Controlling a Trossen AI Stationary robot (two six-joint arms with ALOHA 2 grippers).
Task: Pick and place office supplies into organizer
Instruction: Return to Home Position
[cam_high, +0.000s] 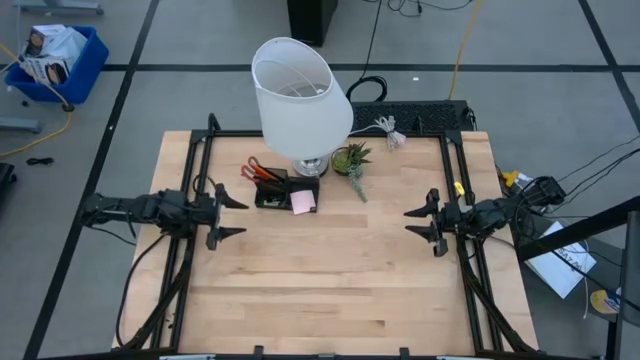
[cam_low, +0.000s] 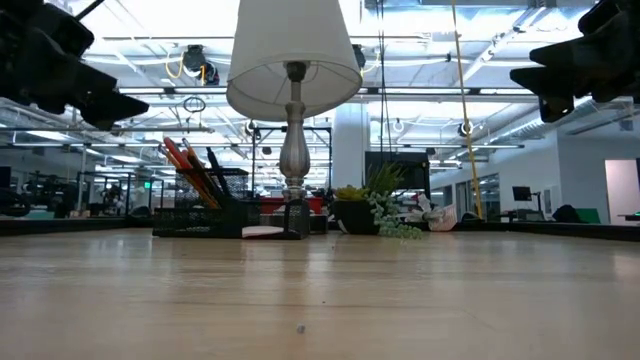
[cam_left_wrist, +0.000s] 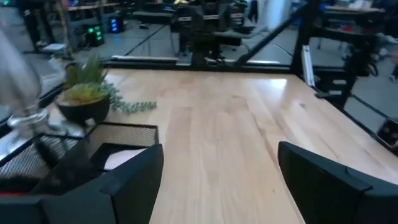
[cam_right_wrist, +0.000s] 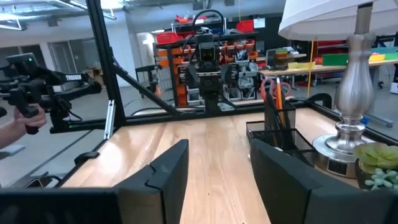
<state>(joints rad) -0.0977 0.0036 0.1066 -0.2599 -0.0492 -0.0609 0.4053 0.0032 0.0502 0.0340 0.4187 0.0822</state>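
The left gripper (cam_high: 243, 217) hangs above the wooden table (cam_high: 330, 290) at the 9 o'clock side. Its two fingers are spread wide apart, and there is nothing between them. The right gripper (cam_high: 408, 222) hangs at the 3 o'clock side, facing it. Its fingers are apart too and hold nothing. The two grippers are far from each other. The black organizer (cam_high: 272, 196) sits on the table at about 11 o'clock, right by the foot of the big white lamp (cam_high: 300, 90). Red scissors (cam_high: 252, 168) and orange pencils (cam_low: 182, 158) stick up out of it. A pink sticky pad (cam_high: 303, 202) lies at its 3 o'clock end. A little green plant (cam_high: 352, 158) stands near the lamp.
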